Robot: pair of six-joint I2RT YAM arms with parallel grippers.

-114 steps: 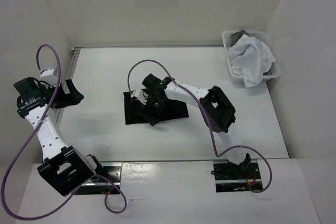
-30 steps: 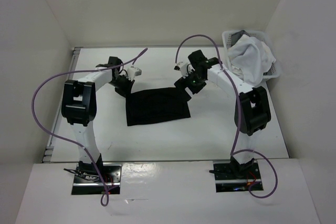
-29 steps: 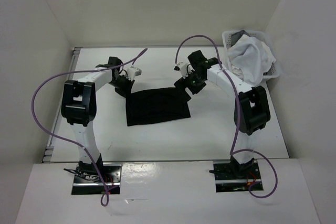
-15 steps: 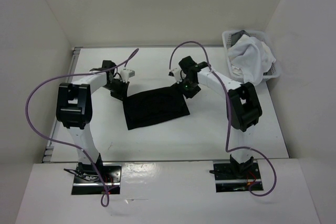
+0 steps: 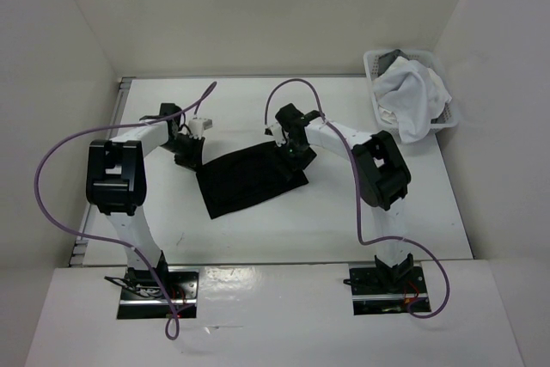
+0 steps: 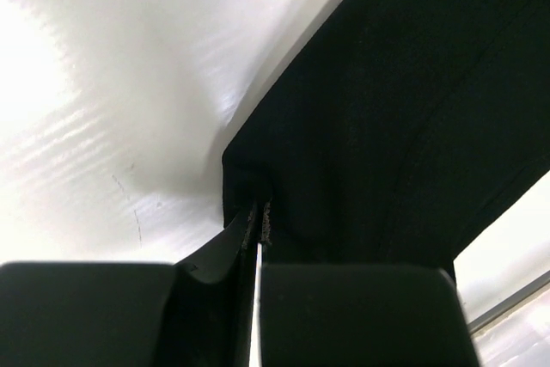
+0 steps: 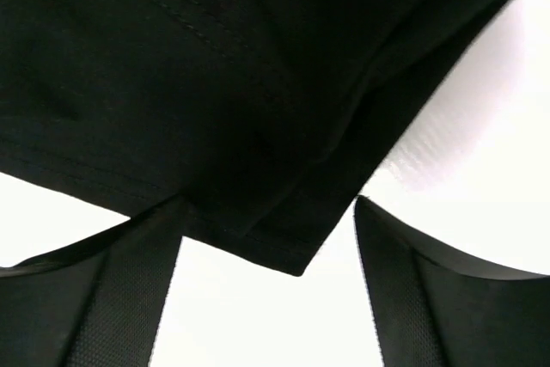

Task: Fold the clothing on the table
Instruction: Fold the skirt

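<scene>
The clothing [image 5: 251, 182], a black garment, lies spread on the white table [image 5: 387, 204], well to the left of the white basket [image 5: 371, 66] and nearer the arms than it. It sits a little askew, its basket-side edge swung farther back than the other. From above it reads as one flat dark sheet with no flap turned over, though the right wrist view shows stitched hems stacked at its edge, so I cannot tell how many layers it already has. The left gripper [image 6: 259, 212] is clamped on the far corner that lies farthest from the basket, its fingers pressed together with a pinch of black fabric caught between them. The right gripper [image 7: 271, 204] stands at the near corner on the basket side with its fingers apart, the corner point sitting between them and not pinched. So I judge the task to be at its start: one corner is secured, the other is lined up but not gripped, and the fold itself is not yet made. What is left is closing on that second corner, lifting both and laying the garment over. The basket holds a white cloth bundle [image 5: 411, 96], apart from all this.
</scene>
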